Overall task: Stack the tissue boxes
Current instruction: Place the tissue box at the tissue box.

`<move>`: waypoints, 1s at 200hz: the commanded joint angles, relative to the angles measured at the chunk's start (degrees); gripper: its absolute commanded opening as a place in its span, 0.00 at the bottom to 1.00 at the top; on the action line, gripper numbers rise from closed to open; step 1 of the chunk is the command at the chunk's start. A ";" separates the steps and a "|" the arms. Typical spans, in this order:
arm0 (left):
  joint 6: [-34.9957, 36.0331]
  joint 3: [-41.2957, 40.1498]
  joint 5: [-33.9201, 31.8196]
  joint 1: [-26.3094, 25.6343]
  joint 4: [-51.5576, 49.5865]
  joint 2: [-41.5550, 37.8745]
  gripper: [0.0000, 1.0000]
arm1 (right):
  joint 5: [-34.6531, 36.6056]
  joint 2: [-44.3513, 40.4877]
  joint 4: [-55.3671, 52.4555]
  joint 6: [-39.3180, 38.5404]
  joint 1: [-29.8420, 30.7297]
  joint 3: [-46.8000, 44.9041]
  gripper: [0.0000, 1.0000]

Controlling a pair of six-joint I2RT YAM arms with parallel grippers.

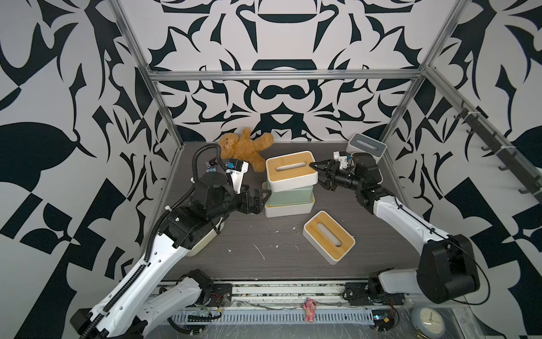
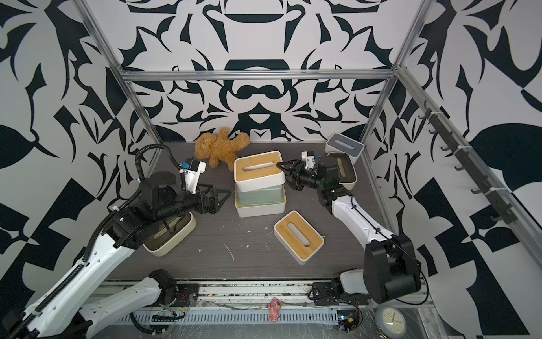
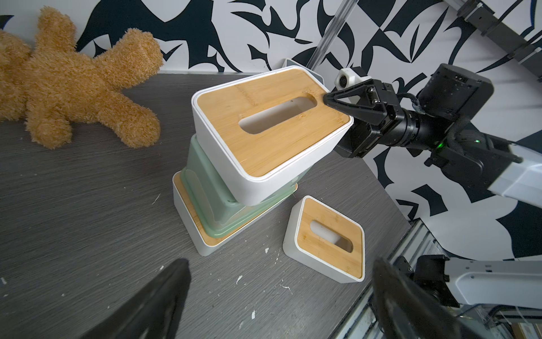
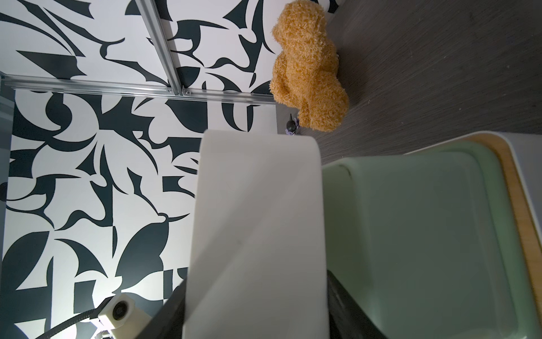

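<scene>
The grey tabletop (image 1: 264,249) carries a three-high stack between the two pincers. At the bottom stands a white bottom box (image 1: 289,210) with a bamboo lid. On it sits the sage green box (image 2: 259,193), and over that the top box (image 1: 290,168), white with a bamboo lid, which lies askew and tilted. The right pincer (image 1: 318,175) is clamped on the top box's short end, one finger across the lid beside the slot and the other below the wall. I cannot tell whether the top box rests fully on the green one.

A loose bamboo-lid box (image 1: 328,236) lies flat nearer the arm bases than the right pincer. Behind that pincer stand a cream box (image 2: 344,173) and, in the far corner, the grey-lid box (image 1: 365,146). A second cream box (image 2: 170,237) sits under the left arm.

The teddy bear (image 1: 245,148) sprawls beyond the left pincer (image 2: 220,192), which is released, jaws spread wide, held high and nearer the arm bases than the stack.
</scene>
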 commanded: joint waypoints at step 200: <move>-6.72 -1.98 6.25 0.63 4.49 4.22 1.00 | 3.08 -2.12 -2.22 -3.00 0.46 1.61 0.77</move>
